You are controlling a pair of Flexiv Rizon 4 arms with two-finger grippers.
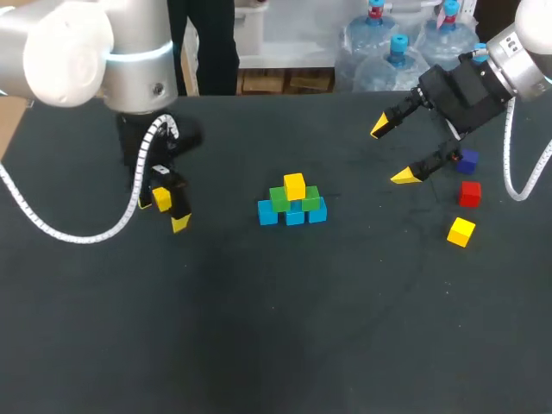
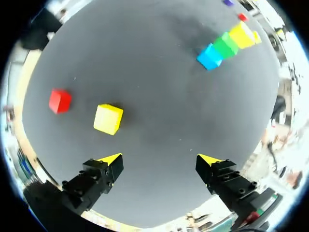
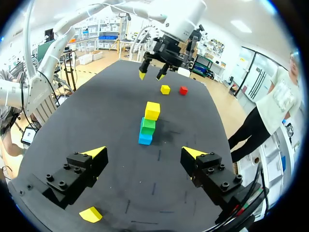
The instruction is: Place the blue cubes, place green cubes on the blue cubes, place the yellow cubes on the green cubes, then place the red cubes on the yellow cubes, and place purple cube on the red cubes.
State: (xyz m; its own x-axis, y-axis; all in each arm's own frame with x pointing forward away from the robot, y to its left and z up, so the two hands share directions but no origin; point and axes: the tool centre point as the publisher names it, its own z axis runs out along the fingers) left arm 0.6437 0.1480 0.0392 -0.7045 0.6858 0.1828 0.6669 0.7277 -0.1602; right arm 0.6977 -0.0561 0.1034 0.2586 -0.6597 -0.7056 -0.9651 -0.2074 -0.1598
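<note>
Left pincer (image 2: 159, 159) wide, empty, poised just short of loose yellow cube (image 2: 107, 119), likely the next pick; right pincer (image 3: 143, 152) wide, empty, held aside by purple cube (image 1: 467, 160) and red cube (image 1: 469, 193); stack (image 1: 293, 203) at worktop (image 1: 259, 328) centre: blue, green, one yellow topmost.

**Matt table, smooth cubes, hard black fingers**

The table (image 1: 259, 328) top is dark and matt, with faint dark line marks showing under the right gripper (image 3: 144, 153). Ahead of the left gripper (image 2: 160, 160), the yellow cube (image 2: 107, 119) and the red cube (image 2: 60, 101) look smooth and evenly coloured with a dull sheen, likely plastic. The right gripper's fingers (image 3: 72, 176) are a matt black hard material set with round screw heads, and their yellow tips are smooth. The left arm (image 1: 129, 78) housing is glossy, white and silvery.
</note>
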